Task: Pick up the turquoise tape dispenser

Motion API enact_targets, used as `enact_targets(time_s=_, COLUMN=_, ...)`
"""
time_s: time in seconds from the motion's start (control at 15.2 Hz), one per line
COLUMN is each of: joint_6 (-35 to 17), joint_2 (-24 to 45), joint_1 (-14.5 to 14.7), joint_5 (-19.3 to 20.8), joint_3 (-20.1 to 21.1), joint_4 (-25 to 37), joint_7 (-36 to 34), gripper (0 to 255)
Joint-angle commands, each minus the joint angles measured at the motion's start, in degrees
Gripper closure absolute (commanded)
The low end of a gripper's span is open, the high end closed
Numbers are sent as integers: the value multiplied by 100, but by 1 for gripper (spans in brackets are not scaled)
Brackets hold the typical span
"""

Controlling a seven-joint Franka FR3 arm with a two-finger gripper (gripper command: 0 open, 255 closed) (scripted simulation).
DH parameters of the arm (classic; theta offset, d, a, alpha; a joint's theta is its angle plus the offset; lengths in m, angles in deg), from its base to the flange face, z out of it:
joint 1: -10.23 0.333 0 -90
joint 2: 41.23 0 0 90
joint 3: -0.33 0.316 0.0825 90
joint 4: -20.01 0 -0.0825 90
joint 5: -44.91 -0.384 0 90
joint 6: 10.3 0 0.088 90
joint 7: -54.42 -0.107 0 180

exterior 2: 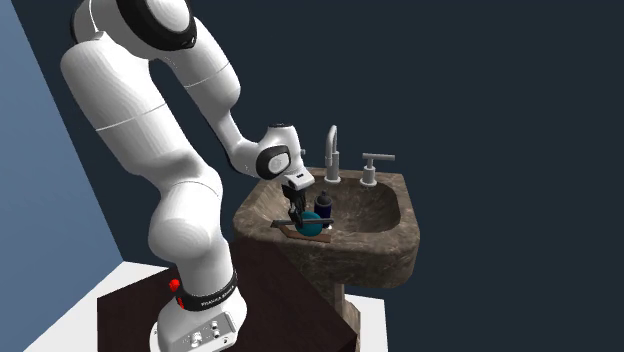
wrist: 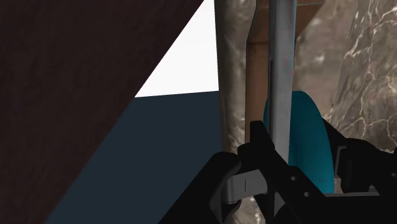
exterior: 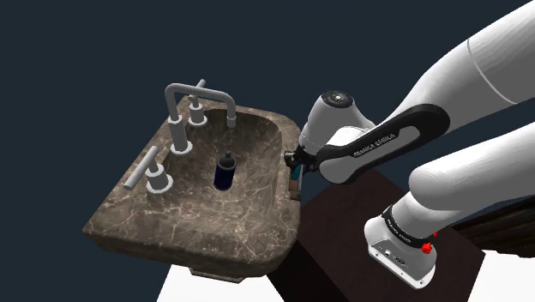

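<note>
- While sitting on the sink rim nearest the stand, pinched across its flat sides by the gripper: turquoise tape dispenser.
- Clamped that way probably for a steady lift.

Turquoise tape dispenser with brown base, brown sink veined in pale marbling, grey faucet, dark blue bottle, white arm with dark joints.
</note>
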Motion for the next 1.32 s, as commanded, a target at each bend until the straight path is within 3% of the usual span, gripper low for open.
enact_targets(time_s=0.0, joint_6=-2, joint_2=4, joint_1=-2, joint_5=2, joint_3=-1, joint_4=-2, joint_7=3, gripper=255)
enact_targets(time_s=0.13, joint_6=8, joint_2=-7, joint_1=8, joint_5=-7, joint_3=-13, joint_4=-3, joint_7=14, gripper=255)
enact_targets(time_s=0.4, joint_6=560, joint_2=-515, joint_1=498, joint_5=-369, joint_3=-452, joint_4=39, joint_7=311, gripper=255)
enact_targets(time_s=0.66, joint_6=1096, joint_2=-985, joint_1=788, joint_5=-536, joint_3=-763, joint_4=103, joint_7=483, gripper=255)
enact_targets(time_s=1.12, joint_6=1976, joint_2=-1694, joint_1=1057, joint_5=-597, joint_3=-1172, joint_4=275, joint_7=649, gripper=255)
enact_targets(time_s=1.25, joint_6=1995, joint_2=-1708, joint_1=1062, joint_5=-596, joint_3=-1181, joint_4=279, joint_7=652, gripper=255)
